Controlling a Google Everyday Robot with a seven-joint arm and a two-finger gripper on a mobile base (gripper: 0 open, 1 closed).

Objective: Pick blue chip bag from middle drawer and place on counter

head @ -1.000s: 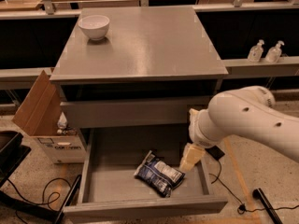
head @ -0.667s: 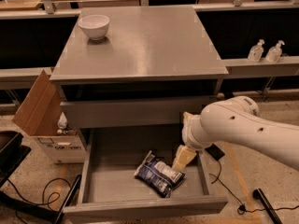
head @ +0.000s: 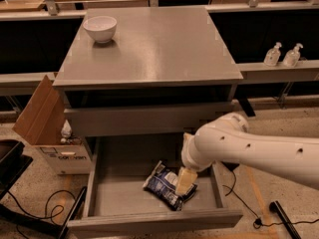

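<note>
The blue chip bag (head: 164, 183) lies flat on the floor of the open middle drawer (head: 124, 195), right of centre. My white arm reaches in from the right. My gripper (head: 183, 184) points down into the drawer, its cream-coloured tip right over the bag's right end. Whether it touches the bag is not clear. The grey counter (head: 159, 49) tops the cabinet above the drawer.
A white bowl (head: 100, 28) stands at the counter's back left. An open cardboard box (head: 47, 128) sits on the floor left of the cabinet. Two pump bottles (head: 281, 55) stand on a ledge at the right. Cables lie on the floor at both sides.
My arm has moved left and down, bringing the gripper from the drawer's right side to just over the bag's right end. The bag has not moved.
</note>
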